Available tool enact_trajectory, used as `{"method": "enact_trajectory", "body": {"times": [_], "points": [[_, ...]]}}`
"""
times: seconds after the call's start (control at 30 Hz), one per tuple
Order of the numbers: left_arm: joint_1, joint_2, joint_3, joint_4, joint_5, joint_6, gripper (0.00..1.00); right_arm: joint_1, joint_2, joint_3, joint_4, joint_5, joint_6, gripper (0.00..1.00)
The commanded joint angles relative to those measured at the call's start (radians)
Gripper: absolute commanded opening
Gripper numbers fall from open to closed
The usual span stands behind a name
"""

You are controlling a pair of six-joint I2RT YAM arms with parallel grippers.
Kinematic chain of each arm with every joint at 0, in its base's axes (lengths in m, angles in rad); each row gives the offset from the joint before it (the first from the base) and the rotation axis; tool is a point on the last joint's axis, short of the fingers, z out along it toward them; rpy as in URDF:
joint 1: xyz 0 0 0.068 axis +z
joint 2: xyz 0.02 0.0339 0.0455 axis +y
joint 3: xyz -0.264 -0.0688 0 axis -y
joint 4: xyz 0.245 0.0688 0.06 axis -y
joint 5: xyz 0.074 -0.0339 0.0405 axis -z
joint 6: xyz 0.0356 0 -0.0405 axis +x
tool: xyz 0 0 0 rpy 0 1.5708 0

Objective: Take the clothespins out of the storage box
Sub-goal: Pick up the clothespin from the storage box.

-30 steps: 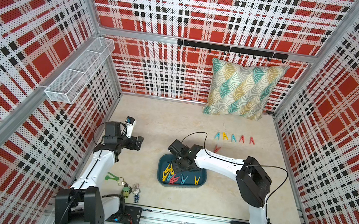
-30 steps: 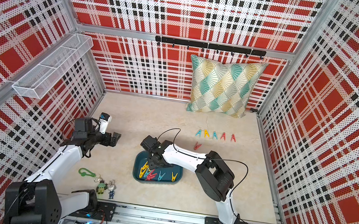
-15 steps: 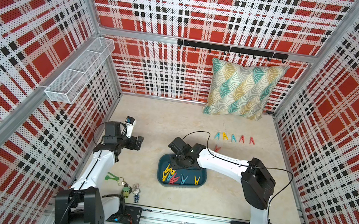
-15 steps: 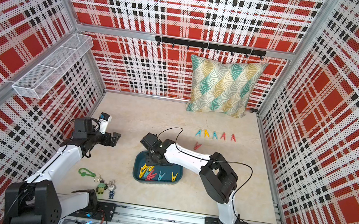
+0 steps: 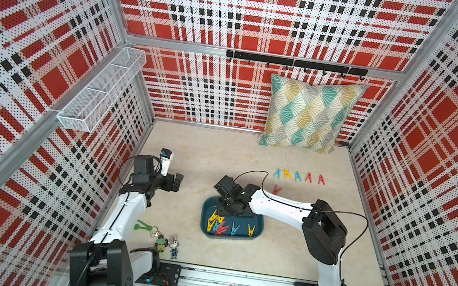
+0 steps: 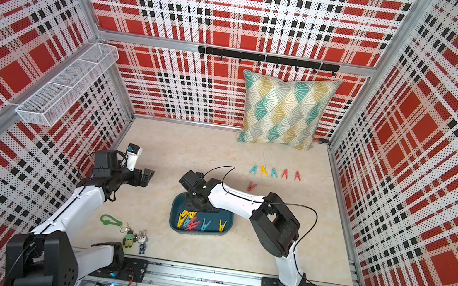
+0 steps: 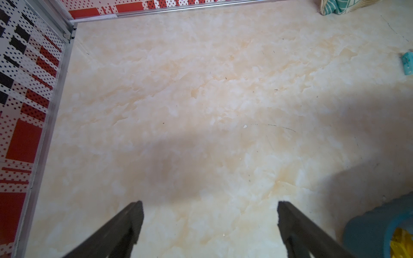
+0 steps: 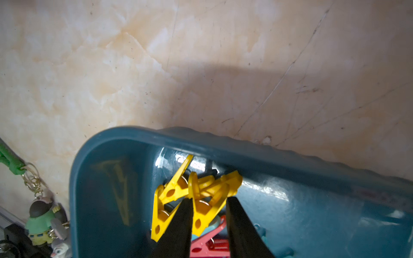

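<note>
The dark teal storage box sits on the floor in front of the right arm and holds several yellow, red and teal clothespins. My right gripper reaches into the box's far left corner. It is closing on a yellow clothespin, and a second yellow one leans against it. Several clothespins lie in a row on the floor, with a lone red one nearer the box. My left gripper hangs open and empty, left of the box.
A patterned pillow leans on the back wall under a black hook rail. A white wire basket hangs on the left wall. A green clip with keychain figurines lies near the front left.
The right gripper's jaws have narrowed around the yellow clothespin and the wrist has shifted slightly over the box corner. The left arm has not moved.
</note>
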Motion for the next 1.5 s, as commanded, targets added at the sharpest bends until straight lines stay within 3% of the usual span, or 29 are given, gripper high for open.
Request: {"method": "enact_trajectory", "body": {"times": [0.0, 0.43, 0.97, 1.47], "points": [[0.014, -0.021, 0.013, 0.001, 0.022, 0.006, 0.99, -0.006, 0.023, -0.002, 0.006, 0.001, 0.019, 0.32], [0.012, -0.024, 0.012, 0.001, 0.024, 0.006, 0.99, -0.012, 0.059, 0.004, -0.002, -0.007, 0.027, 0.35], [0.017, -0.029, 0.012, 0.001, 0.028, 0.004, 0.99, -0.013, 0.021, 0.011, -0.014, 0.022, 0.014, 0.11], [0.019, -0.027, 0.013, 0.001, 0.026, 0.004, 0.99, -0.011, -0.089, -0.014, -0.027, 0.071, -0.028, 0.02]]}}
